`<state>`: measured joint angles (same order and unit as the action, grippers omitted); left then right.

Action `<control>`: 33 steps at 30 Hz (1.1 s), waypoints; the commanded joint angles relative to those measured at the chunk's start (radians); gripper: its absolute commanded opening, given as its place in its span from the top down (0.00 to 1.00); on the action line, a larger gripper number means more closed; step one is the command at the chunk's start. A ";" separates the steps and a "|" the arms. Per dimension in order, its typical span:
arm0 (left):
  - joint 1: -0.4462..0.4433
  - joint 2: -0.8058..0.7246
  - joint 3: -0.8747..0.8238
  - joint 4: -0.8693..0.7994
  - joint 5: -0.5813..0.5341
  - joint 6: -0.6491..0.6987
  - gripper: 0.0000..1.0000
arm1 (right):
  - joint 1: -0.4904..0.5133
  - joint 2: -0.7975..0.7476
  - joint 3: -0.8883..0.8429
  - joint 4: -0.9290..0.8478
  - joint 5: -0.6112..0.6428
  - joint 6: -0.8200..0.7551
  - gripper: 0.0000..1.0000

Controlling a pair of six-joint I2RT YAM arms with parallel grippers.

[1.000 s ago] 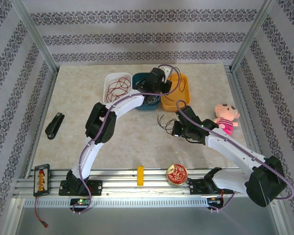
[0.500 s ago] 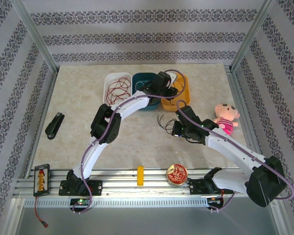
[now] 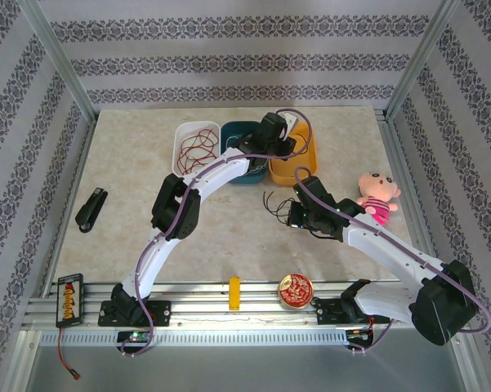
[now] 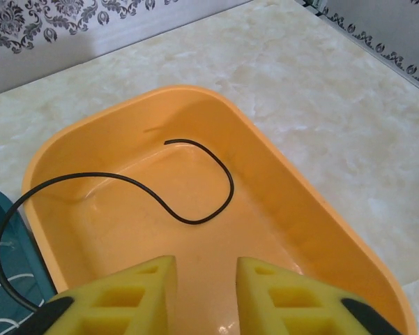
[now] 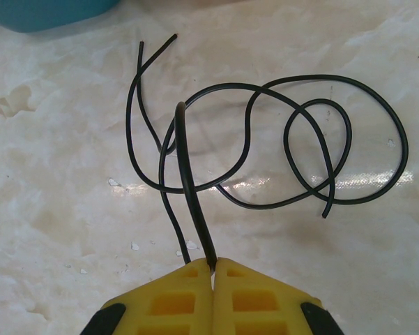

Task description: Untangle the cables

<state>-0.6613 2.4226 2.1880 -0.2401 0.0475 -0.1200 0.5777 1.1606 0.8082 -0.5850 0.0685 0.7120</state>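
The right gripper (image 5: 212, 265) is pinched tight on one strand of the black cables (image 5: 188, 174) lying on the table (image 5: 56, 230), with loops fanning from ten to two o'clock ahead of its fingertips. It looks thin, light, springy stuff — likely to keep its curl and slide on the smooth top. A free end, like the pair at eleven o'clock, seems a better place to take hold than a crossing.

The left gripper (image 4: 206, 272) hovers with jaws apart, empty, above the orange bin (image 4: 314, 209), where another black cable (image 4: 231, 188) lies curled. It runs out over the rim at nine o'clock, its far end cut off.

From above, red cables (image 3: 198, 145) sit in the white bin (image 3: 178, 151) at eleven o'clock, and the left arm (image 3: 204, 175) covers much of the teal bin (image 3: 231, 131). How many wires make up the table tangle, I can't tell.
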 commanded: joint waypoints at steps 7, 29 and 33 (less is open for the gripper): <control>0.011 0.012 0.107 -0.168 -0.116 -0.061 0.69 | -0.007 -0.015 -0.014 0.006 -0.004 0.014 1.00; 0.008 0.018 0.200 -0.525 -0.086 -0.199 0.58 | -0.007 0.024 0.024 0.014 -0.008 -0.009 1.00; 0.003 -0.021 0.112 -0.462 -0.078 -0.205 0.59 | -0.007 0.017 0.026 0.009 -0.001 -0.011 1.00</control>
<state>-0.6518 2.4393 2.3444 -0.6964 -0.0120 -0.3225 0.5777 1.1793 0.8082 -0.5812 0.0620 0.7082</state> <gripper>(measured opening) 0.412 0.041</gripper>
